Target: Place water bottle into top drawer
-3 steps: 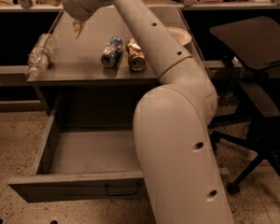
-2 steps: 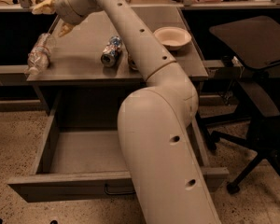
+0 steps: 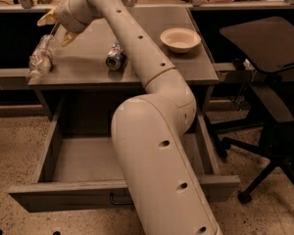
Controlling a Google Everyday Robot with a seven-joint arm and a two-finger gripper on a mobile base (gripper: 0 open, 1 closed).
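water bottle [image 3: 40,58]: lying on its side at the left edge of the grey table [image 3: 88,68], upper left of frame. gripper [image 3: 59,28]: just above the bottle's far end, fingers spread, grasping nothing. top drawer [image 3: 63,199]: pulled open, lower frame. blue-silver can [image 3: 115,58] and pale bowl [image 3: 180,39]: on the table.
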